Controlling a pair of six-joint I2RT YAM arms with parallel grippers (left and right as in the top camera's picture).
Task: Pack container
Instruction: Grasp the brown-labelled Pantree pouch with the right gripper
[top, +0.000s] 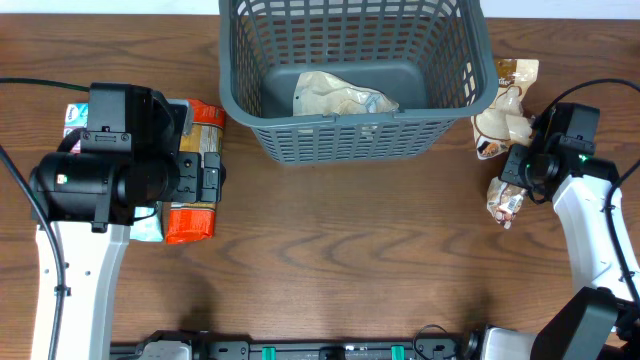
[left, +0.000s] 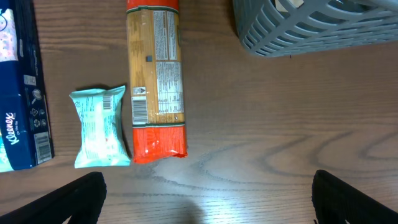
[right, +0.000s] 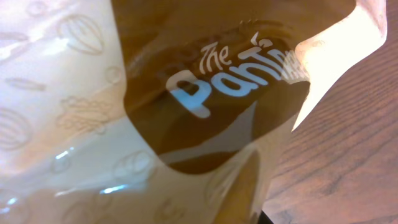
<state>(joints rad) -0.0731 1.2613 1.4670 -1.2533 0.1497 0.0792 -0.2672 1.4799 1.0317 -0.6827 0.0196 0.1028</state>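
I'm seeing the container (top: 350, 140) sitting at the middle of the table's (top: 350, 260) far edge. My right gripper (top: 520, 168) is pinching tight on a brown-and-cream snack packet (right: 205, 93) near the right edge. The left gripper (left: 214, 208) is hanging wide apart by an orange packet (left: 155, 81) near the left edge.

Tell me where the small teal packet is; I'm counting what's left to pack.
Left wrist view: the small teal packet lies on the left side of the table, between the blue Kleenex pack and the long orange-and-yellow packet.
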